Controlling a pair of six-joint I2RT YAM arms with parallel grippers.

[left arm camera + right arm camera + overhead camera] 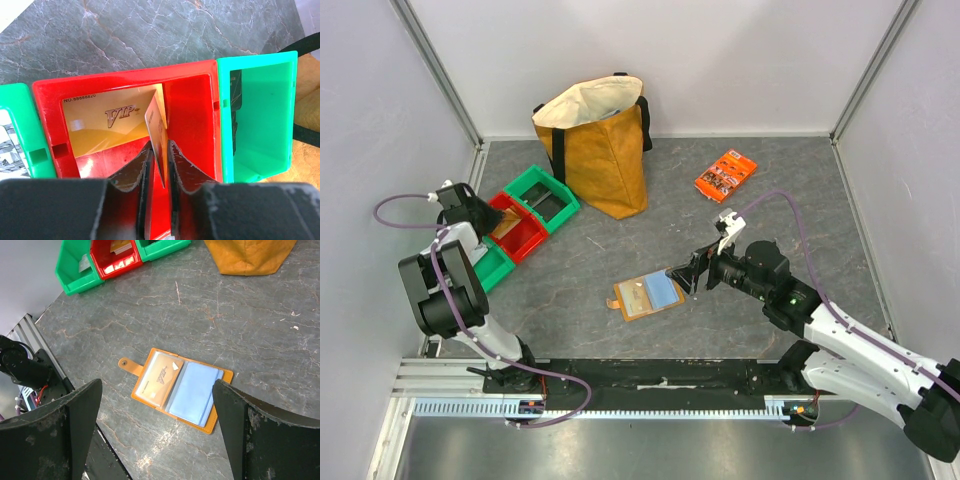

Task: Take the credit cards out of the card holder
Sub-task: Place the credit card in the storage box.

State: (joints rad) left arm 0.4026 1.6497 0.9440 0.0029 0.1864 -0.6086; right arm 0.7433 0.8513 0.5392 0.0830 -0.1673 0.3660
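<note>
**Left side.** The left gripper is found over the red bin, at the left edge of the overhead view. Its jaws are seen narrowly apart, and an upright card, gold, stands tilted on its edge between them. Whether it is pinched cannot be told. A flat card, gold and marked VIP, lies on the bin floor just left of it. Little room is left between the fingers and the bin's right wall. Green bins adjoin the red one on both sides.

**Right side.** The right gripper is held above the card holder, jaws spread wide and clear of it. The holder lies open near the centre of the table. A pocketed card, also gold, is seen in its left half, and pale blue sleeves fill its right half. Bare table surrounds every edge of the holder. The tote bag and the orange packet lie well apart from it, toward the top of the overhead view.
</note>
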